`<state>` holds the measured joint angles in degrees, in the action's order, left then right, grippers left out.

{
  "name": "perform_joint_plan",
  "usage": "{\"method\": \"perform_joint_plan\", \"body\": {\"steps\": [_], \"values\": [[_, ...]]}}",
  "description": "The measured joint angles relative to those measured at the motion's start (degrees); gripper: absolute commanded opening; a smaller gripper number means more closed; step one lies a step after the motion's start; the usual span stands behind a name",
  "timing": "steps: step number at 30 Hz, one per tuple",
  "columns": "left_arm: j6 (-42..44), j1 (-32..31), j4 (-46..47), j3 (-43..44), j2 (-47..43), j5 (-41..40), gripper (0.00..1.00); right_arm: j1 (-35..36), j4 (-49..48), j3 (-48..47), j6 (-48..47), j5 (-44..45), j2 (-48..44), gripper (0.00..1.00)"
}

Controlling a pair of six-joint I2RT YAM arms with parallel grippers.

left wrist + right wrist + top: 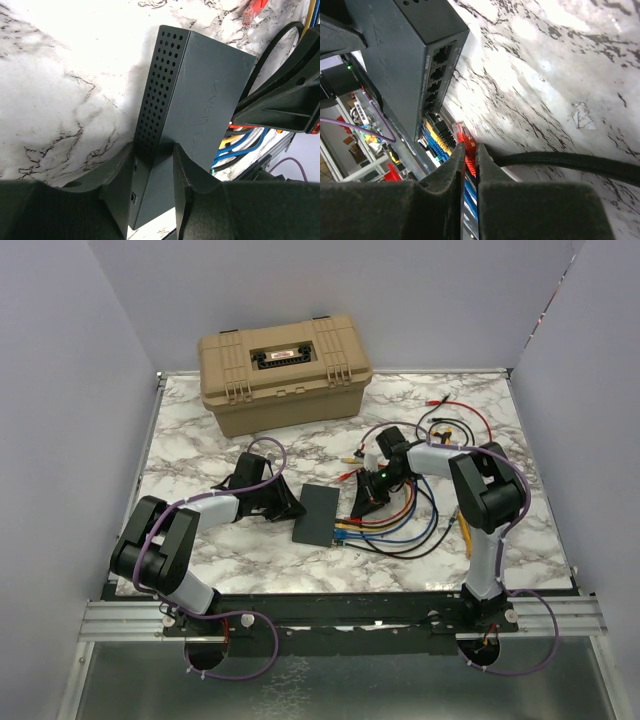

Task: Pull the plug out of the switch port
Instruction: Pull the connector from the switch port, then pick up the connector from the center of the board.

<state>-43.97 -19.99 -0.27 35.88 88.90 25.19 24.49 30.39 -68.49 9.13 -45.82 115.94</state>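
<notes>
The switch (322, 515) is a thin black box lying between the two arms. In the left wrist view my left gripper (152, 150) is shut on the near end of the switch (200, 100), one finger on each flat face. My left gripper (290, 508) sits at the switch's left edge. My right gripper (469, 150) is shut on the red plug (465, 136). The plug's clear tip stands free, just off the port row (434, 80) of the switch (395, 45). Upper ports look empty; black, yellow and blue plugs (436, 140) fill the lower ones. My right gripper (362, 502) is at the switch's right edge.
A tan toolbox (285, 370) stands at the back. Loops of blue, black, yellow and red cable (400, 525) lie right of the switch under the right arm. A thick black cable (570, 162) runs beside the right fingers. Loose red leads (460, 405) lie at the back right.
</notes>
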Motion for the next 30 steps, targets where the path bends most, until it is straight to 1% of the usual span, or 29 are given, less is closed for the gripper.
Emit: {"method": "perform_joint_plan", "body": {"steps": [4, 10, 15, 16, 19, 20, 25, 30], "values": [[0.00, 0.00, 0.00, -0.02, -0.09, 0.00, 0.00, -0.13, 0.79, 0.02, -0.17, 0.17, -0.46, 0.00], [0.02, 0.00, -0.02, -0.02, -0.26, -0.02, 0.00, -0.24, 2.43, -0.28, -0.20, 2.82, -2.64, 0.00], [0.04, 0.00, -0.02, 0.00, -0.31, 0.00, 0.00, -0.24, 2.93, -3.63, 0.07, 3.93, -5.18, 0.02], [0.04, 0.00, -0.02, 0.00, -0.31, 0.00, 0.00, -0.24, 2.84, -4.59, 0.26, 4.17, -5.62, 0.06], [0.07, 0.00, -0.07, 0.07, -0.28, 0.00, 0.00, -0.24, 2.60, -7.10, 0.66, 4.92, -6.91, 0.30], [0.07, 0.00, -0.09, 0.09, -0.26, 0.00, 0.00, -0.24, 2.58, -7.85, 0.70, 5.46, -7.30, 0.35], [0.35, 0.00, -0.66, 0.55, 0.11, 0.09, 0.00, -0.35, 2.97, -8.85, 0.68, 10.67, -8.09, 0.44], [0.55, 0.00, -1.31, 1.03, 0.63, 0.13, 0.00, -0.46, 4.48, -7.91, 0.96, 20.26, -9.11, 0.52]]}}
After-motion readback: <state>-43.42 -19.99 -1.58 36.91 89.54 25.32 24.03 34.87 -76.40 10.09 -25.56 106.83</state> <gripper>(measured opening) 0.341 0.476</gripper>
